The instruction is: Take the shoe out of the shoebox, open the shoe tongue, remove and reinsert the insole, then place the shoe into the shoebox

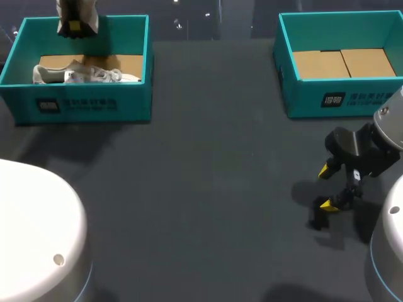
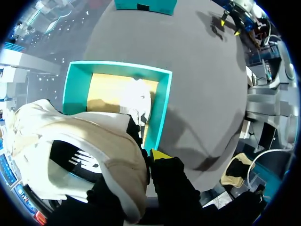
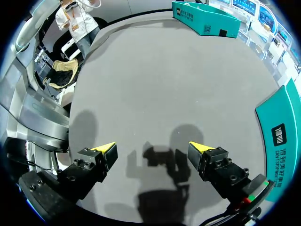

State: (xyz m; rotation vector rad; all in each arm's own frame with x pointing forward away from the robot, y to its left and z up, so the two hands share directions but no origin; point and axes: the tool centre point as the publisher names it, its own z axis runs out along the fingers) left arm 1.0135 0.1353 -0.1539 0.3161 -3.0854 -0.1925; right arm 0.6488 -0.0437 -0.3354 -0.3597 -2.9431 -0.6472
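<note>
Left gripper clamped on cream fabric sneaker with white logo on black insole, above left teal cardboard shoebox. White lace-up sneaker lies inside that box. Right gripper wide open, empty, over dark grey desk near right teal shoebox.

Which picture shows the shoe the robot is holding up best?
The left wrist view: the held shoe fills much of it, cream with a white logo on the black insole inside it. The head view catches only a part of it, over the far wall of the left box. The right wrist view doesn't show it.
</note>
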